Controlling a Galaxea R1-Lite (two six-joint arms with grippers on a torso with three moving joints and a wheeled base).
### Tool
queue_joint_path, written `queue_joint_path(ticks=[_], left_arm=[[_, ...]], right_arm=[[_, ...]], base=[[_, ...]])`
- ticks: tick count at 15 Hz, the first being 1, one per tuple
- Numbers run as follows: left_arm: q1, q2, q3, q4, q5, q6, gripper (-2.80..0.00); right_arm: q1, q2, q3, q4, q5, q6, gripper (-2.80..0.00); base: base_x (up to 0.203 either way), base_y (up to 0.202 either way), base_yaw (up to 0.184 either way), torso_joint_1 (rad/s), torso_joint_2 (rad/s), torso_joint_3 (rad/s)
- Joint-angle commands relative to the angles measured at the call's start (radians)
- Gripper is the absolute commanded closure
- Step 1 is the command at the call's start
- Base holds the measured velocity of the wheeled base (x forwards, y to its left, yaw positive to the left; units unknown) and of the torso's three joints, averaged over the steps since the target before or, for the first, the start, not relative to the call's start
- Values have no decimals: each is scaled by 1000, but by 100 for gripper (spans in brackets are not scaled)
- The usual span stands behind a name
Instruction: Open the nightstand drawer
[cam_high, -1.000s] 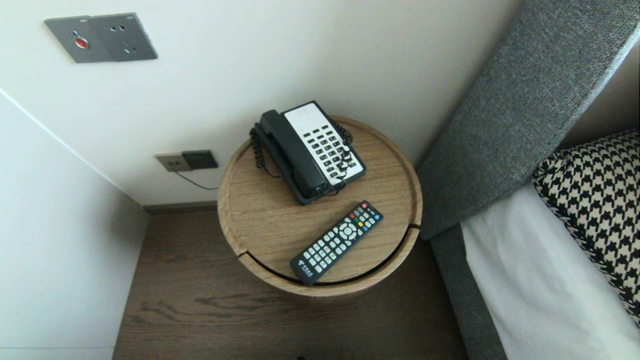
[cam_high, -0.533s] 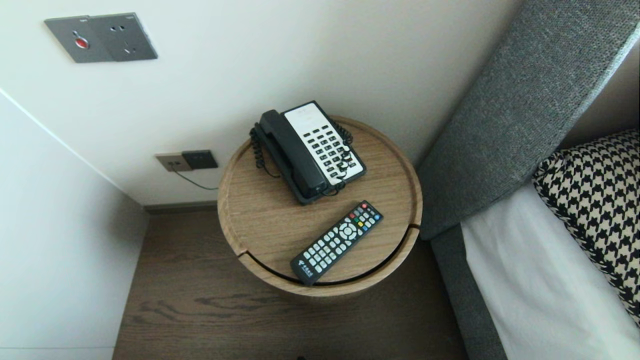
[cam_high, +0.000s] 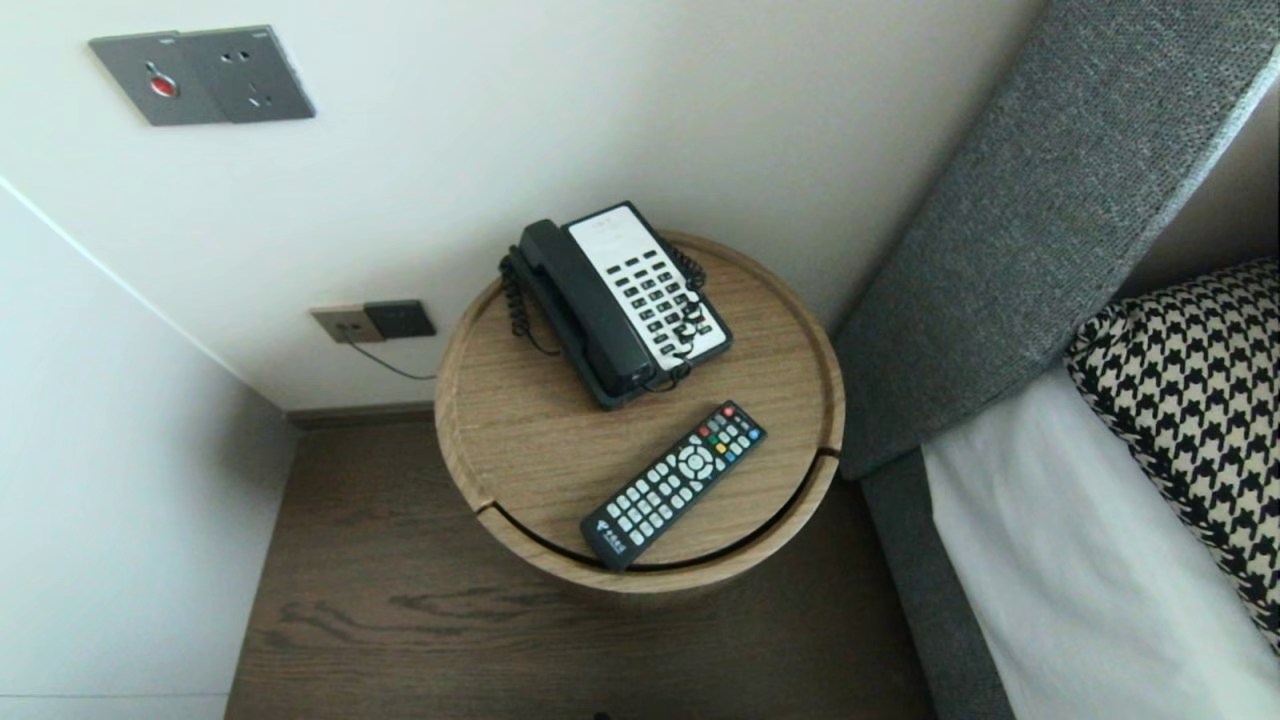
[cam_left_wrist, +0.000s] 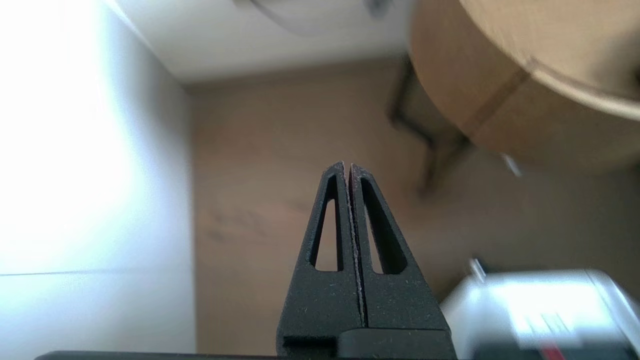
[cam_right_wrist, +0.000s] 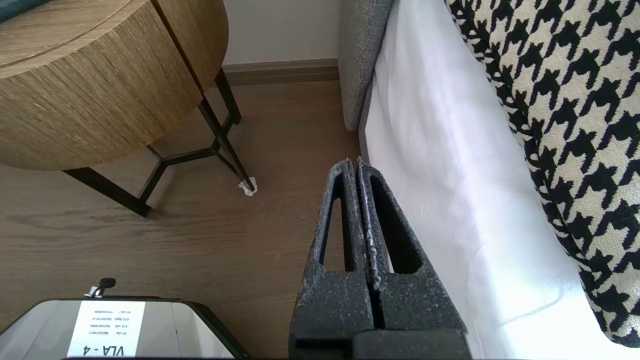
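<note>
Left gripper (cam_left_wrist: 348, 167) and right gripper (cam_right_wrist: 354, 162) hang low beside the table (cam_high: 520, 450), both empty, fingers pressed together.

The left one is over the wood-grain floor (cam_high: 400, 600) off the table's left side, and the right one is off its right side, next to the bed (cam_right_wrist: 440, 165). The remote (cam_high: 672, 485), a slim black slab with rubbery keys, lies slanted on the table's front edge. Behind it is the phone (cam_high: 625, 300), glossy black with a coiled cord. The top is round, pale wood with a raised rim. I'd say any reach should clear that rim, part the fingers, then close across the remote's narrow sides.
</note>
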Motion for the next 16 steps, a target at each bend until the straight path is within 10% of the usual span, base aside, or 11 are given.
queue_joint_path(ticks=[1,4,10,16], left_arm=[[-6,323,-68,19,-63,0,0],[-85,610,-184,70,-138,-63,0],[-417,1039,-508,124,-128,-434,0],[-545,1276,-750,108,-127,-640,0]], right_arm=[[0,-2,0,0,0,0,0],[0,-2,0,0,0,0,0],[0,-2,0,0,0,0,0],[0,-2,0,0,0,0,0]], base=[[0,0,0,0,0,0],[0,0,0,0,0,0],[0,0,0,0,0,0],[0,0,0,0,0,0]])
